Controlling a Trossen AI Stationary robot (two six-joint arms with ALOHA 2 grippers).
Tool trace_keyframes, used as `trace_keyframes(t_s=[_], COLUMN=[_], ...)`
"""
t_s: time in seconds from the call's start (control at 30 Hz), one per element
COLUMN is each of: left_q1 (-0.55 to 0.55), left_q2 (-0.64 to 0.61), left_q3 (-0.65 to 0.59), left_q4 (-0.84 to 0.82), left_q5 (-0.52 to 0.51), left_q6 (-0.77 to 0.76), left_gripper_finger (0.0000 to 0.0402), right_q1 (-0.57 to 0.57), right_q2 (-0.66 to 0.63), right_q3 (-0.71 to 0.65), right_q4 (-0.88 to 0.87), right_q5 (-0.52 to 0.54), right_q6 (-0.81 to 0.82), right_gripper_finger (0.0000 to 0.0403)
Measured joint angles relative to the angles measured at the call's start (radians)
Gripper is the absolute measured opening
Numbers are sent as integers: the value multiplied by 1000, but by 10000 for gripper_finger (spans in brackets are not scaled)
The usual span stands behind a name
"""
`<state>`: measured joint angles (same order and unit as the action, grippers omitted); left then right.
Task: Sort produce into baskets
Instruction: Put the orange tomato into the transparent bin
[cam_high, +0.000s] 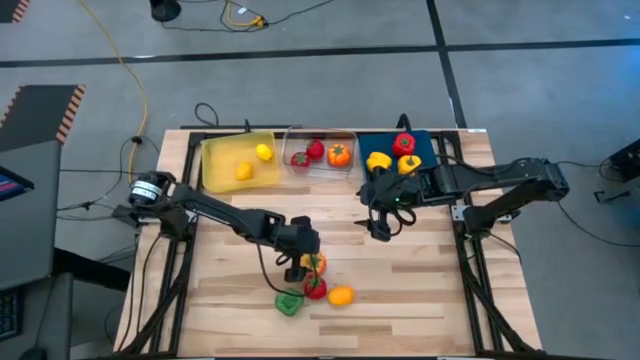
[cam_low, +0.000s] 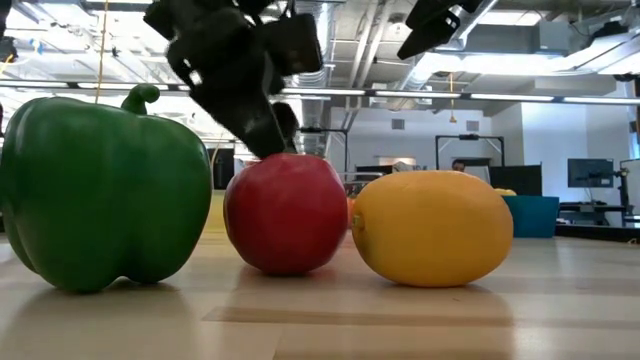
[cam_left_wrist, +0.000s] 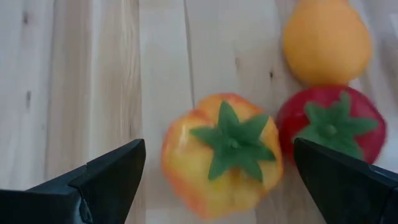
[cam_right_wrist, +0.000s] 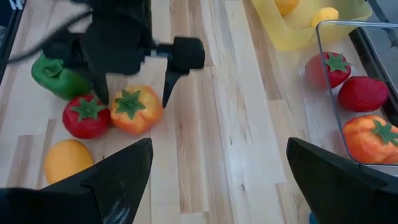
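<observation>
Overhead: left tool (cam_high: 308, 262) low over a cluster near the surface's (cam_high: 420, 290) front middle, fingers spread either side of an orange-yellow pepper (cam_high: 316, 263), with a red tomato (cam_high: 316, 288), green pepper (cam_high: 289, 303) and orange citrus (cam_high: 341, 295) just beside it. Along the far edge, yellow bin (cam_high: 215, 160) with two lemons, clear bin (cam_high: 350, 170) with red pieces and an orange one, blue bin (cam_high: 425, 140) with yellow and red peppers. Right tool (cam_high: 384, 217) spread, holding nothing, hovering in front of the blue bin. Low down: green pepper (cam_low: 100, 190), tomato (cam_low: 286, 212) and citrus (cam_low: 432, 227) in a row, left tool's dark fingers (cam_low: 250, 110) just behind the tomato. Left wrist: spread fingers (cam_left_wrist: 106, 180) flanking the orange-yellow pepper (cam_left_wrist: 221, 152), not touching; tomato (cam_left_wrist: 329, 124) against it, citrus (cam_left_wrist: 326, 40) beyond. Right wrist: left tool (cam_right_wrist: 134, 93) straddling the orange-yellow pepper (cam_right_wrist: 135, 109); tomato (cam_right_wrist: 87, 115), green pepper (cam_right_wrist: 59, 78), citrus (cam_right_wrist: 67, 160) close by; clear bin (cam_right_wrist: 323, 74) and yellow bin (cam_right_wrist: 298, 37) further off.
</observation>
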<state>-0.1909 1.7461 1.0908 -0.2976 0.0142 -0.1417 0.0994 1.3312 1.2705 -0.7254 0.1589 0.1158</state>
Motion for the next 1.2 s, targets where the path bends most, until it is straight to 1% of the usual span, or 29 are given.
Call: trace_keyframes(t_s=[0.33, 0.67, 0.8, 0.93, 1.03, 1.2], left_q1=[2, 3, 22, 67, 117, 223], left_q2=[84, 102, 94, 41, -14, -125], left_q3=[2, 1, -1, -1, -1, -1], left_q4=[29, 98, 101, 98, 97, 106], left_q5=[-8, -31, -28, -27, -35, -136], left_q6=[-19, 3, 1, 2, 33, 116], left_gripper_finger=[392, 350, 345, 344, 343, 347], right_q1=[8, 11, 11, 11, 11, 11], right_q2=[0, 0, 0, 0, 0, 0], right_q3=[0, 0, 0, 0, 0, 0], right_q4=[6, 0, -1, -1, -1, -1], right_q5=[-1, -1, -1, -1, -1, -1], right_q6=[-1, -1, -1, -2, -3, -3], right_gripper_finger=[397, 397, 397, 397, 397, 397])
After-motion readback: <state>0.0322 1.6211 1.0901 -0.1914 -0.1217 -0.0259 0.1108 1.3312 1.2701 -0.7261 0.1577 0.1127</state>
